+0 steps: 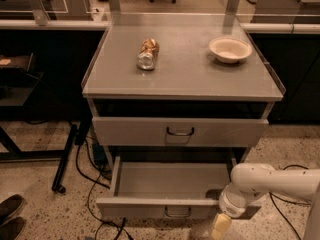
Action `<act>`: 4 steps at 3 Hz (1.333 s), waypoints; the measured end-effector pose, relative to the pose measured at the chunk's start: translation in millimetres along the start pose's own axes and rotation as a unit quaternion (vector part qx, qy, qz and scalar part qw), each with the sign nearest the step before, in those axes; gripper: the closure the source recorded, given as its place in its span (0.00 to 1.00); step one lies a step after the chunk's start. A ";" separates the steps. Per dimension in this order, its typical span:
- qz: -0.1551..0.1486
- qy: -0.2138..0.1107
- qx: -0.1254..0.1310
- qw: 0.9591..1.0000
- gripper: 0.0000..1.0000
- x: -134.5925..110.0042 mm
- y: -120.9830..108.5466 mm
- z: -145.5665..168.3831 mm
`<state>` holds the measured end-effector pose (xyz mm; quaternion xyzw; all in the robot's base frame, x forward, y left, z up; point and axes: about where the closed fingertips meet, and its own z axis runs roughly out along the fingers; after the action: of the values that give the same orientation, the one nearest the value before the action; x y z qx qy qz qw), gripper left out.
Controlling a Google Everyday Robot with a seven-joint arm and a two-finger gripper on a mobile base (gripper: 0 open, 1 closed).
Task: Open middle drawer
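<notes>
The middle drawer [170, 184] is pulled out below the cabinet's upper drawer and shows its plain grey tray inside. Its small dark bar handle [178, 212] sits at the centre of the front panel. My white arm reaches in from the right. My gripper [221, 226] hangs at the right end of the drawer's front panel, its pale yellowish tip pointing down just below the panel's edge. It is to the right of the handle and not on it.
The upper drawer [180, 131] is shut. On the cabinet top [185, 74] lie a crumpled can [148, 53] and a white bowl [230, 49]. Cables [95, 184] and a black stand leg [67, 156] are on the floor left; dark shoes [10, 214] are bottom left.
</notes>
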<state>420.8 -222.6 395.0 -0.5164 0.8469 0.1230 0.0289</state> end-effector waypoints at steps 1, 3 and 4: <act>0.000 0.000 0.000 1.000 0.00 -0.5 0.5 -3.0; 0.027 0.004 -0.011 1.000 0.00 30.9 26.9 -9.0; 0.043 0.009 -0.019 0.999 0.00 47.7 39.0 -9.9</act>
<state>365.0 -249.3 403.1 -0.4815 0.8660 0.1350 0.0060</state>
